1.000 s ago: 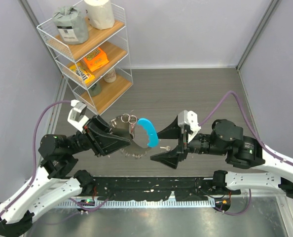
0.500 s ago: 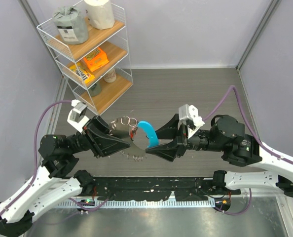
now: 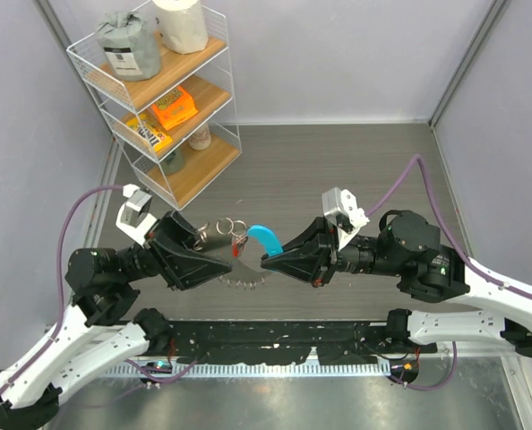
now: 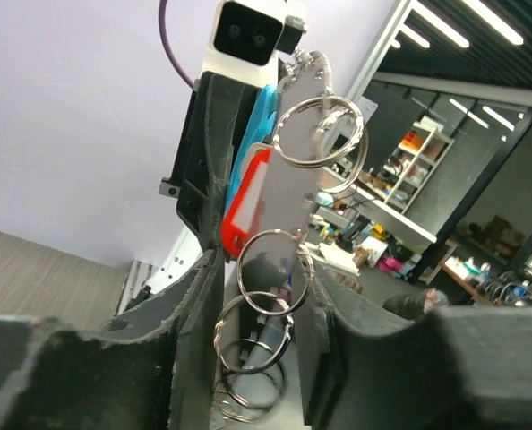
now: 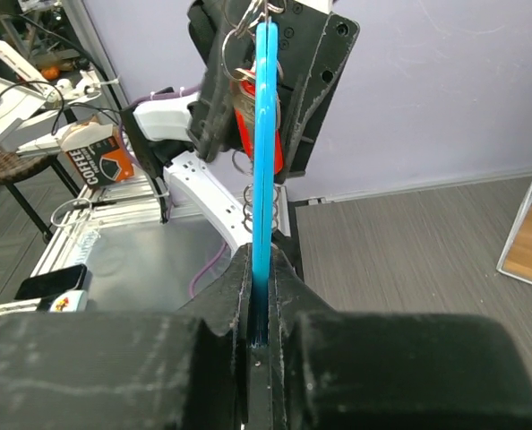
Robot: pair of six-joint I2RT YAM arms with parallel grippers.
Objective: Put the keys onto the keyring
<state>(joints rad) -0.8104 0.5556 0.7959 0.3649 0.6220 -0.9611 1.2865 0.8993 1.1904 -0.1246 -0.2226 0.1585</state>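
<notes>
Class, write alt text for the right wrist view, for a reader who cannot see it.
The right gripper is shut on the keyring's blue tag, seen edge-on and upright. Behind it the left gripper is opening around metal rings bearing a red tag.

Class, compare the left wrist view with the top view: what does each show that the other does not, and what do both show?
Only the left wrist view: a workroom with ceiling lights behind, and the red tag's white label. Only the top view: the shelf rack and the curved row of small rings. Both: the metal rings and the blue tag, which the right pincer grips.
</notes>
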